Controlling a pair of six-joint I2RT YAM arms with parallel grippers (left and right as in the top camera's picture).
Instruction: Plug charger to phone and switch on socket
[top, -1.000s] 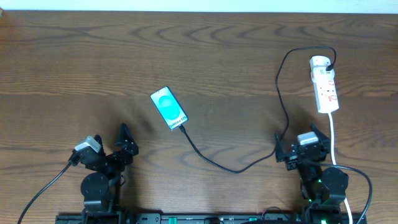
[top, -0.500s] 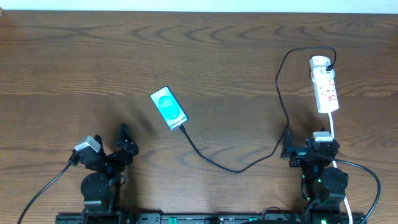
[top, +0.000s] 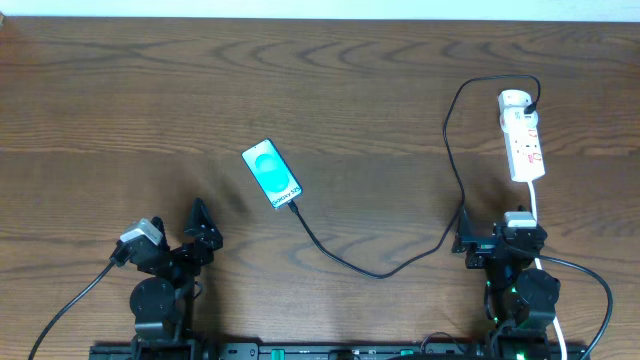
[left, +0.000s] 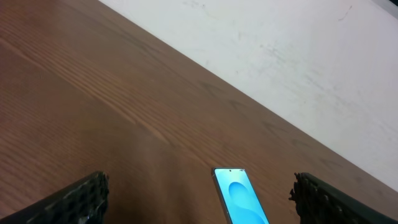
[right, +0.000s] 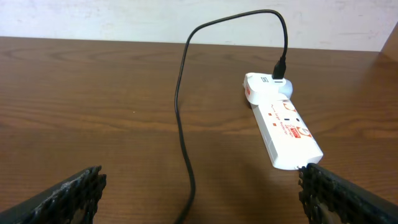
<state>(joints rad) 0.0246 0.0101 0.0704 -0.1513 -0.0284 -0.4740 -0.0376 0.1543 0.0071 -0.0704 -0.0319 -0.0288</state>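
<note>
Over the brown wood-grain table (top: 320, 80) by a white wall (left: 280, 50), left pincer (left: 199, 179) and right pincer (right: 200, 171) gape wide.

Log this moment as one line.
left pincer open, empty | right pincer open, empty | charger tip at phone | socket untouched

left arm (top: 155, 296): all black, round joint housing, and there's a pale grey block (top: 139, 236) up top
left cable (top: 70, 308): thin, black
right arm (top: 524, 292): black again, white-capped block, green lights glowing
right cable (top: 598, 290): black, one wide loop
left gripper (left: 199, 202): black fingers (left: 81, 198), grid-ribbed pads
right gripper (right: 205, 190): same black knurled fingers (right: 73, 191)
</note>
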